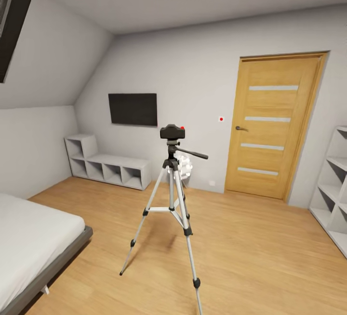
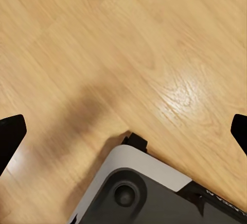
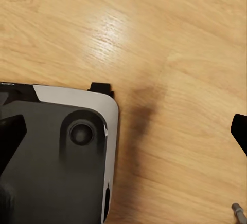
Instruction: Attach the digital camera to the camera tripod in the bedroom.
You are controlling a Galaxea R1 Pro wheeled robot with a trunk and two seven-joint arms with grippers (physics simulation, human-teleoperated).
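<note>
Camera: one, black, red button on top, seated on the head of the tripod, mid-room on the floor. Tripod: one, three silver legs with black joints; pan handle juts toward the door side. Nearest leg is cut off by the lower edge of the head view.

Count, head view: one door, wooden, four pale strips, shut; one TV, black, wall-mounted; one low grey cubby shelf under the TV; one tall white shelf at the right edge, cut off; one bed, white top, grey frame, corner only. One small red dot on the wall beside the door. Dark skylight frame at upper left, cut off.

Hard to make out: a white object behind the tripod at the wall, partly hidden by the legs; cannot identify.

Left hand: fingers at opposite edges of its wrist view, spread wide, nothing between them; wood floor and a corner of the robot base below.
Right hand: fingers likewise wide apart, holding nothing; robot base and floor below, a silver leg tip at the corner.

Room: sloped white-grey walls, light wood plank floor with glare patches.
</note>
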